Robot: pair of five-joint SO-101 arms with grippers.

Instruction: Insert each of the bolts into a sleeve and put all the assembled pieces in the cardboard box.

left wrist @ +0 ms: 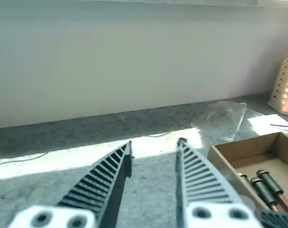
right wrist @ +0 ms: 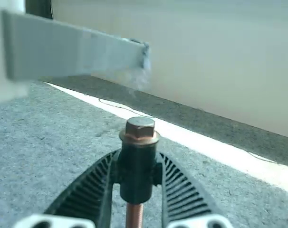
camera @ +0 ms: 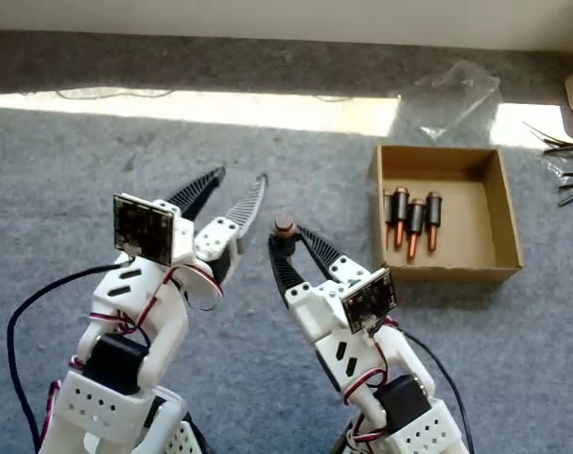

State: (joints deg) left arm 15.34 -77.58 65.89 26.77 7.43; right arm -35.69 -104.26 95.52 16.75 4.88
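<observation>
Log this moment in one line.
left gripper: open, empty | right gripper: shut on piece, bolt head up | box: holds four pieces

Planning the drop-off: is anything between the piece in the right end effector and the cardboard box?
Nothing visible does. The right end effector holds the assembled piece, and bare carpet lies between it and the cardboard box.

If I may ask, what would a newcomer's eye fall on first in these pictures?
First, the right hand, over the middle of the grey carpet, shut on an upright assembled piece, a copper bolt in a black sleeve. Next, the cardboard box to its right, with four finished pieces lying side by side inside. The left hand hangs open and empty beside the right one.
</observation>
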